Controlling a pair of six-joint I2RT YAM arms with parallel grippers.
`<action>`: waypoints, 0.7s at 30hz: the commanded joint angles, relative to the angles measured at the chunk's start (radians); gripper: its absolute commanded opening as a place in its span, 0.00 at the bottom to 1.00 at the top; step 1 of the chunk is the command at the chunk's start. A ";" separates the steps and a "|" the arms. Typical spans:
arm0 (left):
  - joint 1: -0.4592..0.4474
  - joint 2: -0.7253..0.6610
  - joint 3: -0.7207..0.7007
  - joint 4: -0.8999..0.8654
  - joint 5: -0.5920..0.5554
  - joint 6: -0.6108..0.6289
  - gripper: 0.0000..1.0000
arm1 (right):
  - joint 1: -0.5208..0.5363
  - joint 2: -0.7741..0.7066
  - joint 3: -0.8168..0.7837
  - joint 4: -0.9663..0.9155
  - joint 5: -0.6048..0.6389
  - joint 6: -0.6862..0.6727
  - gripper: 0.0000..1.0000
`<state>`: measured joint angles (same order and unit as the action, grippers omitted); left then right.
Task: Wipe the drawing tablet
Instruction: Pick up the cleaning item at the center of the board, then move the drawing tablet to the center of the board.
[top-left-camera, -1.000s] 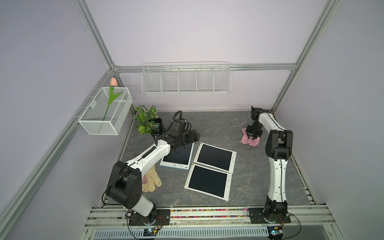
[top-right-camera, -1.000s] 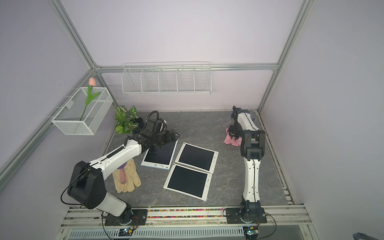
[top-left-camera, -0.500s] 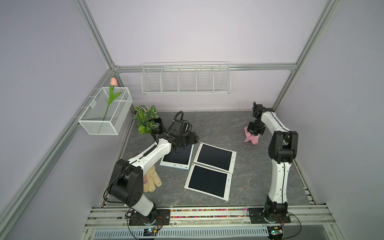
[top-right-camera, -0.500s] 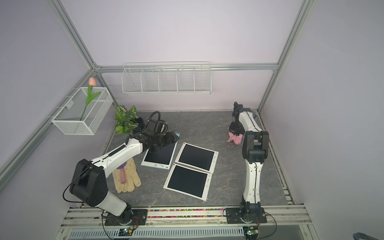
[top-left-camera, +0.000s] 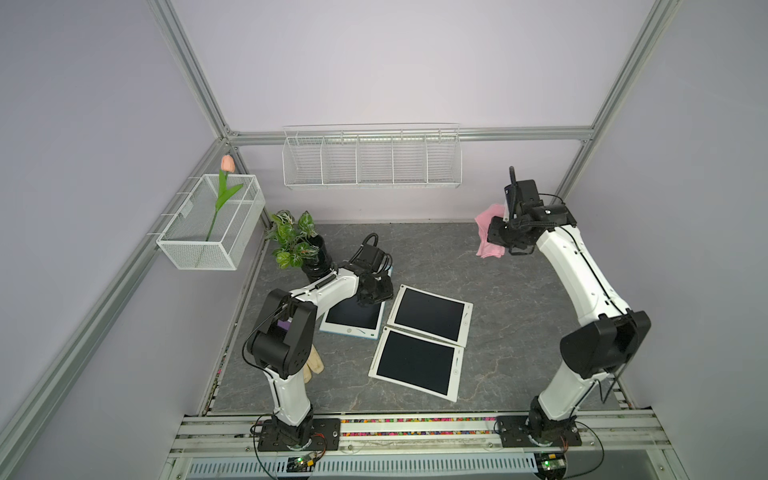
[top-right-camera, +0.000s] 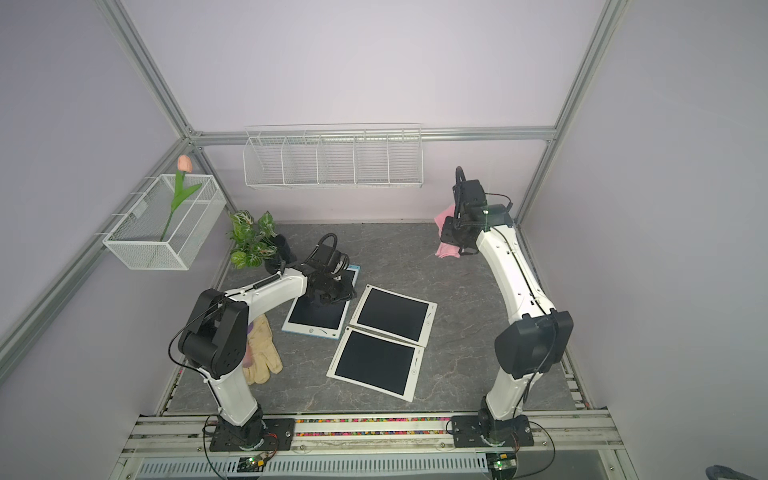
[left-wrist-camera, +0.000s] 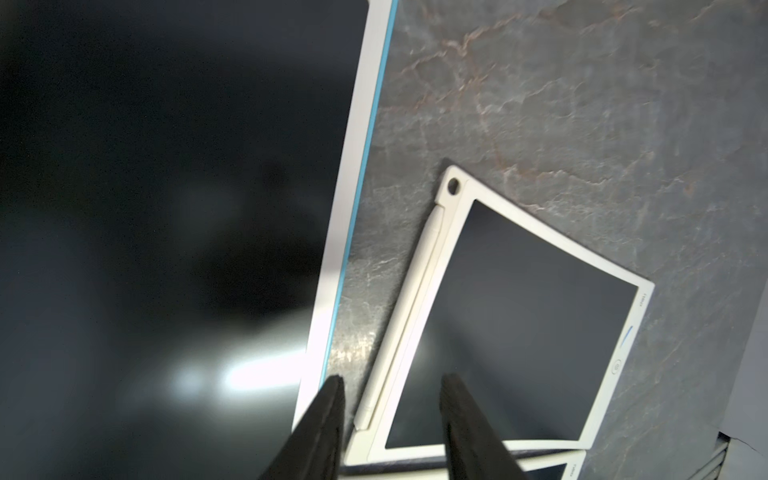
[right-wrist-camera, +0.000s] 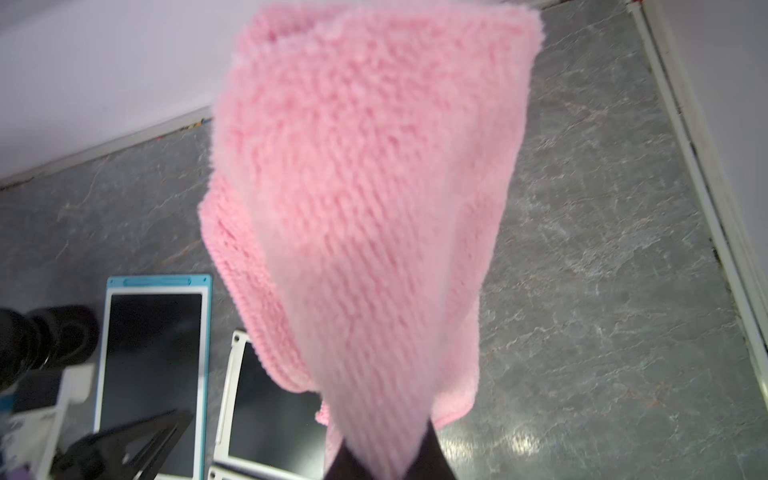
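Drawing tablet (top-left-camera: 352, 322), blue-edged, lies flat under my left gripper (left-wrist-camera: 390, 380), jaws narrowly apart and empty; my right gripper (right-wrist-camera: 384, 465) clamps the pink cloth (right-wrist-camera: 365, 208), clear of the table near the back wall. Surface is a grey marbled tabletop (top-left-camera: 519, 332) inside lilac walls. Tablet long axis runs front to back, button end toward the arm bases.

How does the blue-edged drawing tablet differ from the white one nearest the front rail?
The blue-edged drawing tablet has a blue rim; the front white tablet is all white. The left end effector hangs at the blue-edged one's edge; nothing covers the white one. Both lie flat with dark screens.
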<state>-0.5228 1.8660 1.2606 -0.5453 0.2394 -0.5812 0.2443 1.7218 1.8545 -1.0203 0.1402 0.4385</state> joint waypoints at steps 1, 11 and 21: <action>0.001 0.046 0.041 -0.042 0.018 0.026 0.35 | 0.021 -0.044 -0.101 0.015 -0.033 0.019 0.07; -0.019 0.109 0.095 -0.103 -0.003 0.063 0.28 | 0.068 -0.125 -0.243 0.038 -0.059 0.058 0.07; -0.046 0.071 -0.003 -0.038 0.041 -0.010 0.31 | 0.073 -0.130 -0.252 0.034 -0.063 0.058 0.07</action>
<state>-0.5671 1.9465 1.2819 -0.5911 0.2707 -0.5652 0.3103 1.6196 1.6154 -0.9962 0.0845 0.4797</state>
